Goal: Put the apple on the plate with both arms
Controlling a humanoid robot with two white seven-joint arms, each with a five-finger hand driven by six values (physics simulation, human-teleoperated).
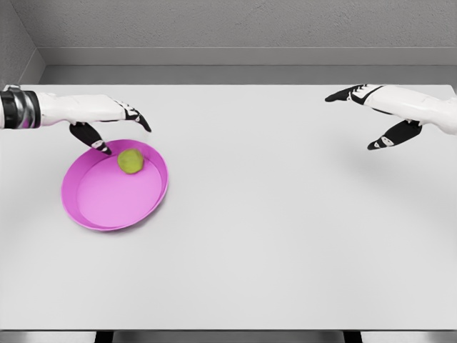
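The left hand reaches in from the left edge with its dark-tipped fingers spread and relaxed, holding nothing. Its thumb points down toward the far rim of the plate. The apple, small, yellow-green and roundish with no clear long axis, lies just below and slightly right of those fingers, near them but apart. It sits inside the plate, in its far right part, close to the rim. By the look of it, the apple is already where the task wants it, and what remains is for the hand to draw away without knocking it.

The right hand hangs well apart at the far right, also spread and empty. The left hand is by far the nearer to the apple.

The plate is a shallow bright pink dish resting on the left side of a wide, pale grey desk. Beyond the desk's far edge rises a rough grey wall, with a corner showing at the upper left.
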